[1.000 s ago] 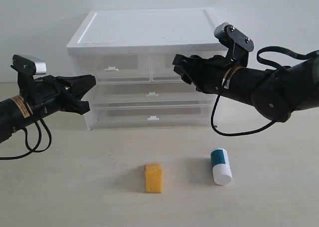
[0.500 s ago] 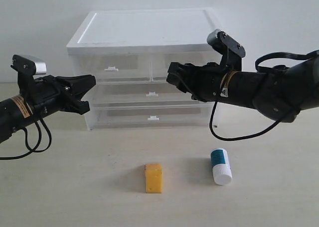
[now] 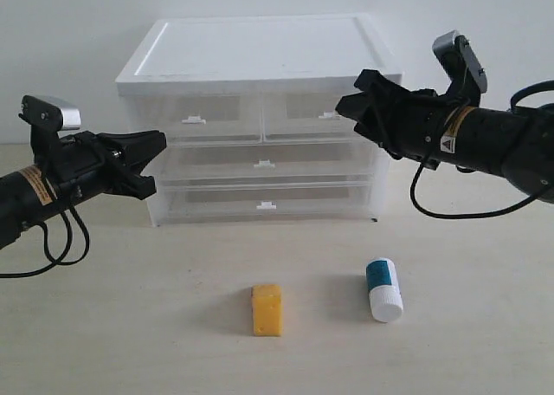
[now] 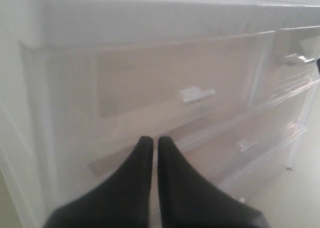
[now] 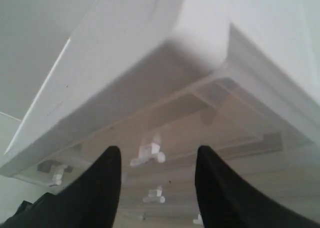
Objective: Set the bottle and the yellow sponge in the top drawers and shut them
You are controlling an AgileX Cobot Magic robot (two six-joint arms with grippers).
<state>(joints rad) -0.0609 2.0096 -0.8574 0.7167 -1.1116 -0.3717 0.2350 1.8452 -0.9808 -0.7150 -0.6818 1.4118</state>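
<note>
Left fingers (image 4: 144, 158) pressed together, empty, aimed at top-left drawer (image 4: 165, 83). Right fingers (image 5: 107, 183) spread, empty, either side of top-right drawer (image 3: 316, 122) handle (image 5: 148, 154), not touching. Both arms roughly level, flanking cabinet (image 3: 251, 53). Sponge (image 3: 267, 309) and bottle (image 3: 383, 288) lie apart on table (image 3: 130, 326).

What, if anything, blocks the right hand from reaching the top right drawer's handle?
Probably nothing: the right hand is open and the handle sits framed between its fingers, with nothing between them.

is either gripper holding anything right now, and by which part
Nothing is held. The left gripper is shut on air, the right gripper open by the top drawers; the bottle and sponge lie loose on the table.
</note>
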